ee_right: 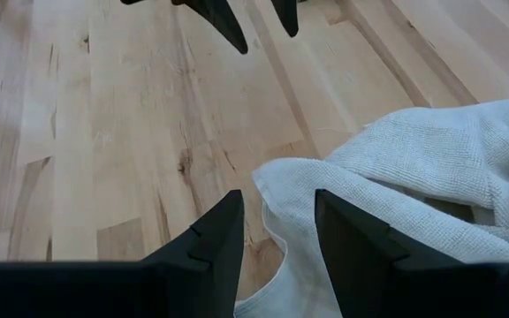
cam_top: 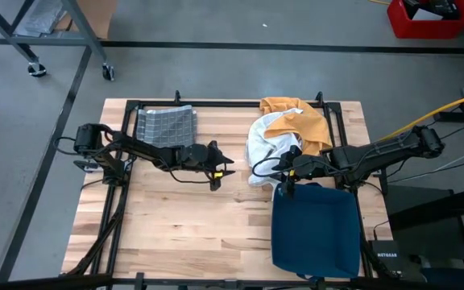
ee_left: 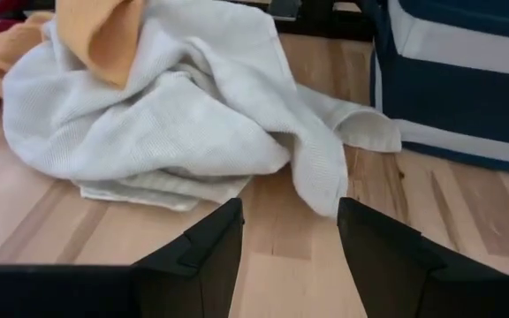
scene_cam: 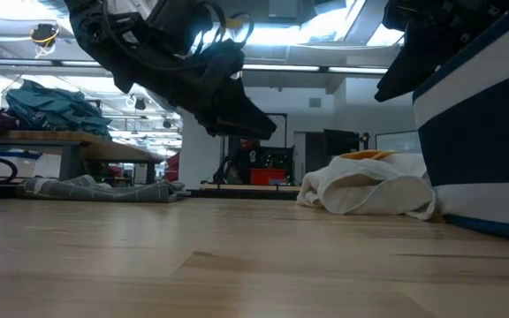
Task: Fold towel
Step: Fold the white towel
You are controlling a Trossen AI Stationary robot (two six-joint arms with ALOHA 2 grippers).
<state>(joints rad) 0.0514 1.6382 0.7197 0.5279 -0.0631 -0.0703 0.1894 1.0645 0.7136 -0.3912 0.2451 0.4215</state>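
The right pincer (cam_top: 283, 179) is the nearer one: it hangs well above the worktop (cam_top: 184, 234) right at the white towel (cam_top: 266, 145), its tips spread a little with nothing between them. In the right wrist view, the towel's loose hem (ee_right: 281, 190) lies just past those tips and partly between them. A blue bin stands just beside this arm, toward the worktop's front edge.

The white towel sits crumpled near the back right of the worktop, with an orange cloth (cam_top: 300, 121) draped over its far side. It has no clear long axis yet, only a tongue of fabric (ee_left: 352, 124) trailing toward the blue bin.

The left pincer (cam_top: 222, 167) comes from the opposite side, partly open and empty, pointing at the towel with bare wood between. Farther off, a grey checked cloth (cam_top: 166, 125) lies folded at the back left.
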